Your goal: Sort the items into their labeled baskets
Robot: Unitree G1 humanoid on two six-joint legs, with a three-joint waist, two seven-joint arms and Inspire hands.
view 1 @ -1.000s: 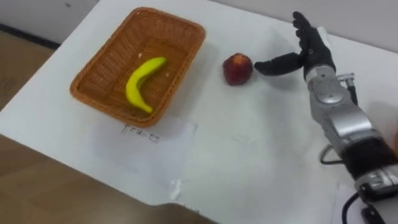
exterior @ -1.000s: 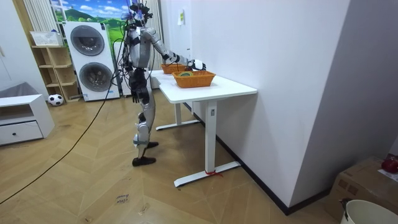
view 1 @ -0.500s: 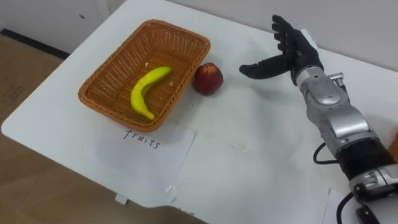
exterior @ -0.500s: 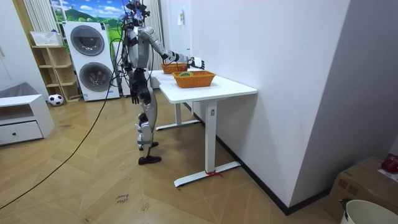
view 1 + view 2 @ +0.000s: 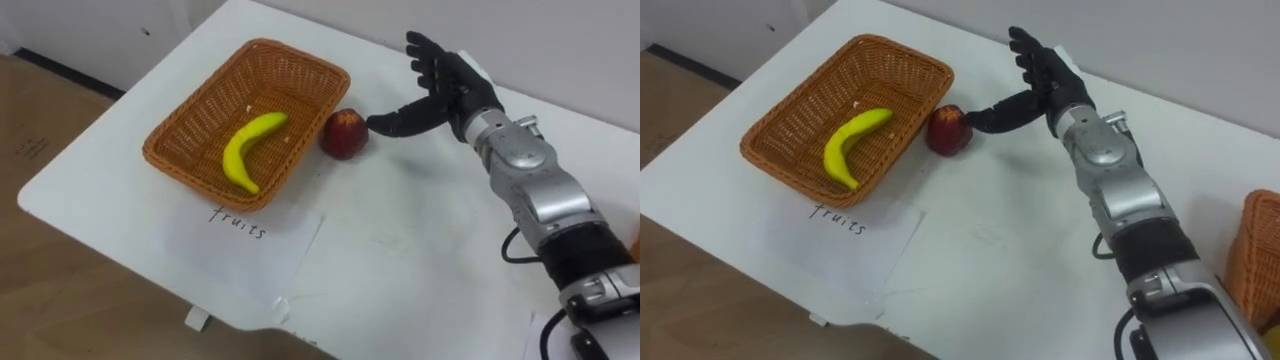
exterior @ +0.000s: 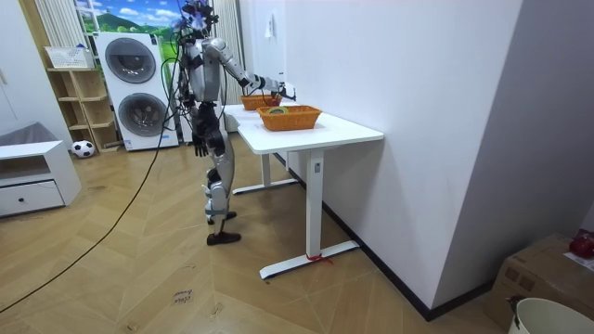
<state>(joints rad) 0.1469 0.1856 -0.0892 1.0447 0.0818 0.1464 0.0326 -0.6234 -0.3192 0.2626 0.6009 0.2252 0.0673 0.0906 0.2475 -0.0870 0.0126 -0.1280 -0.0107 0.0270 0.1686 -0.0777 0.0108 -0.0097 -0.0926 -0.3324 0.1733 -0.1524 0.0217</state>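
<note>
Apple (image 5: 343, 134) sits on the white table (image 5: 420, 250) mid-frame against the wicker basket's (image 5: 200, 185) right rim, banana (image 5: 245, 150) already inside; right hand (image 5: 450, 85) is spread flat, thumb tip beside the apple, so best curl round it and lift over the rim, not shove.

The white desk (image 6: 348, 133) before me stands against a plain white wall (image 6: 418, 111) on a herringbone wood floor (image 6: 139, 278). Beyond its far end are two stacked washing machines (image 6: 130, 88), an open shelf (image 6: 79, 102) and a low white drawer unit (image 6: 32, 181).
</note>
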